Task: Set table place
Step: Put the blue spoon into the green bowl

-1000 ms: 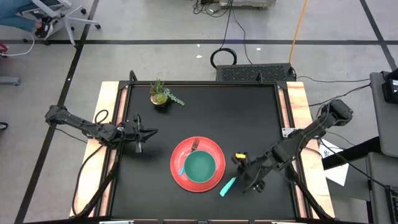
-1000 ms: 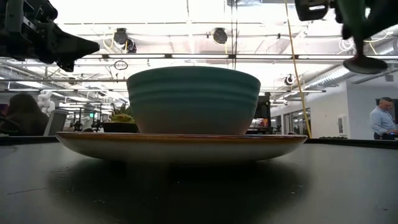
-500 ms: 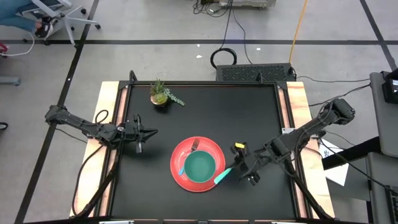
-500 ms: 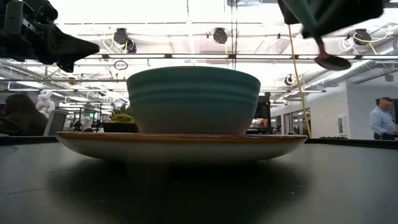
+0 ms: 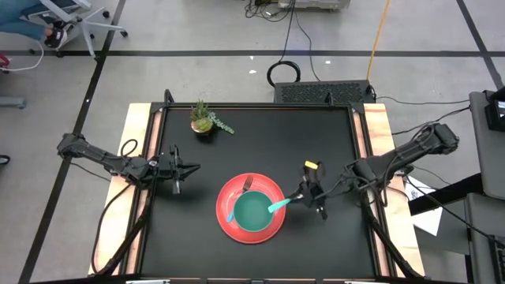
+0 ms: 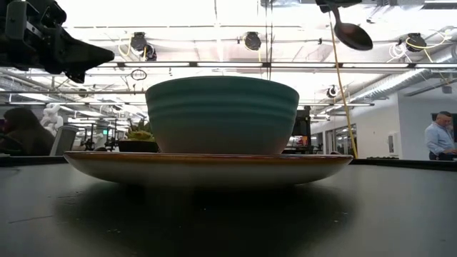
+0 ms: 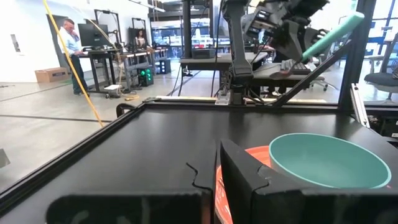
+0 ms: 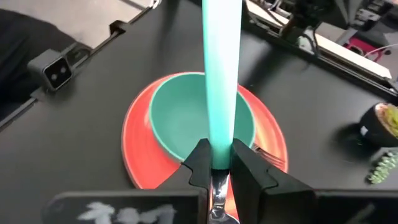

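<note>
A round red plate (image 5: 229,225) lies on the black table (image 5: 316,134), with a teal bowl (image 5: 252,213) standing on it. The fork (image 5: 240,197) lies on the plate beside the bowl's left side. My right gripper (image 5: 303,195) hangs above the plate's right rim, shut on the spoon (image 5: 278,206), whose light-teal handle reaches out over the bowl. The spoon's metal bowl end (image 6: 351,36) shows high up in the low view. My left gripper (image 5: 192,167) waits shut and level above the table's left side, left of the plate. My right gripper pinches the spoon between its two fingers at the lower end of the teal handle (image 8: 221,152), just above the metal neck (image 8: 214,193). It comes slanting down from the table's right side. The handle sticks out ahead of the fingertips, clear above the bowl.
A small potted plant (image 5: 203,120) stands at the far left of the table. Pale wooden strips (image 5: 377,134) edge the two short sides. Bare black table lies on the far and near sides of the plate. People (image 6: 437,139) stand in the room beyond.
My right gripper has risen and gone toward the far edge and the plate, rolling as it went, still shut on the spoon. The spoon's handle has swung from beside the plate's right rim to above the bowl.
</note>
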